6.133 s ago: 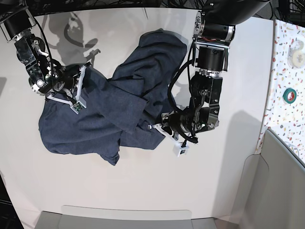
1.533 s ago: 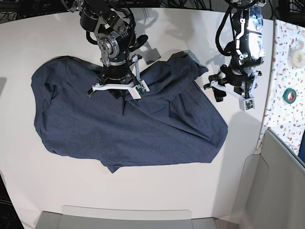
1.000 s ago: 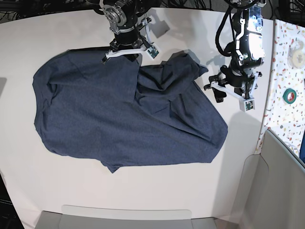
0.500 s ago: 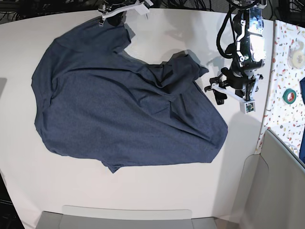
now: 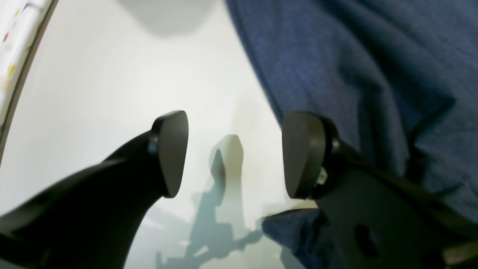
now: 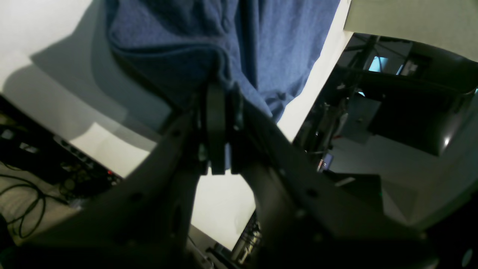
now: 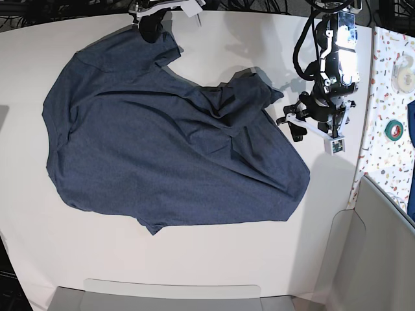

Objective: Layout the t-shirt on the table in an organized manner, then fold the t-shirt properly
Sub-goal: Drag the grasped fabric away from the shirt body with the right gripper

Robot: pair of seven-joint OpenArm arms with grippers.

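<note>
T-shirt (image 7: 168,142), dark navy and heathered, lies spread plain side up across the white table (image 7: 194,259), rumpled rather than flat.

Nearest the front edge of the table, the shirt's lower hem runs ragged, with a small point of cloth jutting toward the viewer. To the right, a rounded lobe of fabric reaches out below the left gripper (image 7: 299,123). That gripper hangs just beside the shirt's right-hand edge with its jaws spread apart and nothing between them. In the left wrist view, its two dark fingers (image 5: 170,153) stand well apart over bare table (image 5: 112,74), and the shirt's edge (image 5: 354,67) runs just past the right-hand finger, with another fold of blue cloth under that finger's base.

Further back, near the middle of the shirt, a bunched ridge of folds rises toward a crumpled sleeve that sits just left of the left gripper.

Farthest away, at the table's back edge, the right gripper (image 7: 150,26) is clamped on the shirt's upper corner. In the right wrist view its fingers (image 6: 216,123) press together with a pinch of blue cloth (image 6: 224,45) caught between them, and the fabric fans out beyond the fingertips.
</note>
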